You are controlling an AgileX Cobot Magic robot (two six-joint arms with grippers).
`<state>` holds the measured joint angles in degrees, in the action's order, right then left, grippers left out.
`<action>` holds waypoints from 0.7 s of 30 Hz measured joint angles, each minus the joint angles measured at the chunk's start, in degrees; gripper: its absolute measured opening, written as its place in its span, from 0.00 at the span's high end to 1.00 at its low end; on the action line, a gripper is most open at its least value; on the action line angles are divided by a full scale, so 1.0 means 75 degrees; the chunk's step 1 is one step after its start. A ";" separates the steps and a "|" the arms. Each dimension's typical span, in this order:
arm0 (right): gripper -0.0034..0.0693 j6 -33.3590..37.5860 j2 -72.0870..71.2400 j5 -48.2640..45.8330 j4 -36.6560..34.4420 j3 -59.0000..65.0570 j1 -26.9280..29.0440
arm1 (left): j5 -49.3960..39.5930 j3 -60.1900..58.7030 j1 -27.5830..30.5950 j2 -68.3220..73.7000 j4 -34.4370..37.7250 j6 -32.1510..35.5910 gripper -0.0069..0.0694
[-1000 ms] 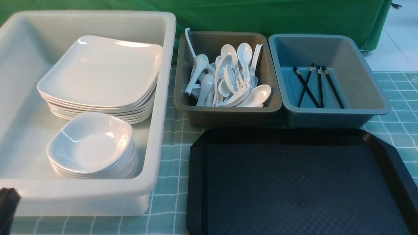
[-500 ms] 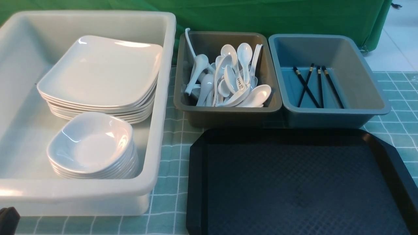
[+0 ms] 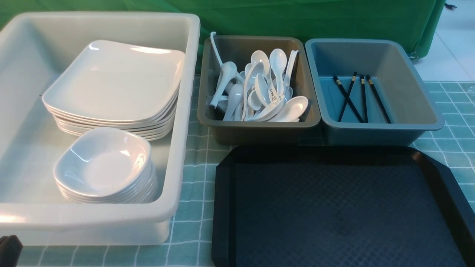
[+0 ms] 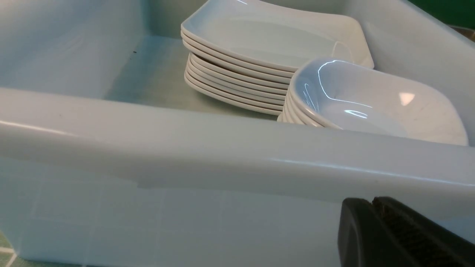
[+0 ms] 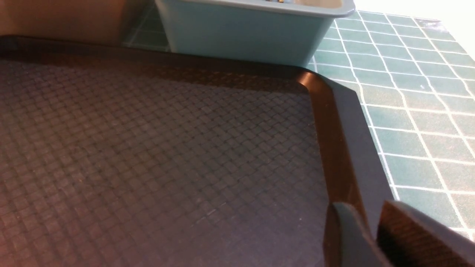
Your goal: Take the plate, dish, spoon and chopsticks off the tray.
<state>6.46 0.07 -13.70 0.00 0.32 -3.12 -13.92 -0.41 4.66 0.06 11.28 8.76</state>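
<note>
The black tray [image 3: 334,207] lies at the front right with nothing on it; its textured floor fills the right wrist view [image 5: 148,148]. A stack of white square plates [image 3: 115,79] and a stack of small white dishes [image 3: 102,163] sit in the white tub [image 3: 182,148]. Both stacks show in the left wrist view, plates [image 4: 274,35] and dishes [image 4: 371,100]. White spoons [image 3: 259,89] fill the grey tub. Black chopsticks [image 3: 362,98] lie in the blue tub. My left gripper [image 4: 372,201] is shut and empty, low outside the white tub's near wall. My right gripper [image 5: 365,211] is slightly open and empty over the tray's right rim.
The grey tub [image 3: 259,124] and the blue tub [image 3: 408,85] stand side by side just behind the tray. The white tub takes up the left side. A green checked cloth [image 3: 193,230] covers the table. A green curtain hangs behind.
The dark tip of my left gripper at the bottom left of the front view has dropped lower. Nothing else has moved.
</note>
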 joint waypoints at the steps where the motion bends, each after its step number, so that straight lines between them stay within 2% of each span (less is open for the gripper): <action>1: 0.70 0.0000 0.0000 0.0000 0.0000 0.0000 0.0000 | 0.0000 0.0000 0.0000 0.0000 0.0000 0.0000 0.89; 21: 0.65 0.0000 -0.0006 0.0000 0.0000 0.0000 0.0000 | 0.0009 0.0000 0.0000 0.0000 0.0000 0.0019 0.89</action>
<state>6.46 0.03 -13.70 0.00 0.32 -3.12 -13.86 -0.41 4.66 0.06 11.28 8.90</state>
